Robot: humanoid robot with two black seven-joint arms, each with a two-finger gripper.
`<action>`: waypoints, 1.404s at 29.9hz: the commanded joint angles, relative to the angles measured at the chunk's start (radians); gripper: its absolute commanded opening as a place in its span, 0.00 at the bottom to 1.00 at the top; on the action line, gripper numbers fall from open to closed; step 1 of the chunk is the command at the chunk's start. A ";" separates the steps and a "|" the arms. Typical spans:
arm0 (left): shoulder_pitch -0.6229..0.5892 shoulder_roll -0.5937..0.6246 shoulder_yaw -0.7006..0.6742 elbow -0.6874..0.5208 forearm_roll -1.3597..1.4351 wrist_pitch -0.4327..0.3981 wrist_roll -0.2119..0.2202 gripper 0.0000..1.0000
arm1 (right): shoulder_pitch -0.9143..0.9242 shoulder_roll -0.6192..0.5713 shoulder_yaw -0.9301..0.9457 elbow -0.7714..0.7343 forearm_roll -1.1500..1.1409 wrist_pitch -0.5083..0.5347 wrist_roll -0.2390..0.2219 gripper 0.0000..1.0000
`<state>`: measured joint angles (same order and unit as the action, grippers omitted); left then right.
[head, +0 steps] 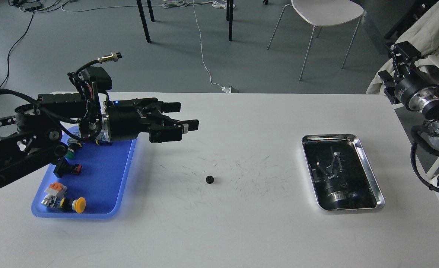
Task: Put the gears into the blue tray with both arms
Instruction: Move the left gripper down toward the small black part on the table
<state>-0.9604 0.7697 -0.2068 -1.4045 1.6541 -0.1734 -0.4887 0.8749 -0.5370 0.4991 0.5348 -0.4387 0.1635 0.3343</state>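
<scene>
One small black gear lies alone on the white table, near its middle. The blue tray sits at the left and holds several push-button switches. My left gripper hovers above the table just right of the tray's far corner, up and to the left of the gear. Its fingers stand apart, open, with nothing between them. My right arm enters at the right edge, off the table; its gripper is dark and open, its fingers spread apart.
A shiny steel tray with a dark, reflective inside lies at the right of the table; what it holds is hard to make out. Among the blue tray's switches are a yellow-capped one and a green one. Chairs stand beyond the table.
</scene>
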 commanded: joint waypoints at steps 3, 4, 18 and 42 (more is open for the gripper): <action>0.003 -0.021 0.023 -0.011 0.251 0.005 0.000 0.98 | 0.012 -0.029 0.006 0.002 0.000 0.007 -0.001 0.90; 0.003 -0.032 0.023 -0.011 0.268 0.005 0.000 0.98 | 0.013 -0.031 0.006 0.002 0.000 0.008 -0.001 0.90; 0.020 -0.098 0.104 0.059 0.378 0.094 0.000 0.98 | 0.021 -0.058 0.004 0.007 0.000 0.013 -0.001 0.91; 0.065 -0.243 0.161 0.185 0.528 0.186 0.000 0.98 | 0.044 -0.089 0.006 0.005 0.000 0.016 -0.004 0.91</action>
<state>-0.8970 0.5503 -0.0448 -1.2630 2.1809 0.0084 -0.4890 0.9094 -0.6099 0.5019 0.5419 -0.4394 0.1766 0.3342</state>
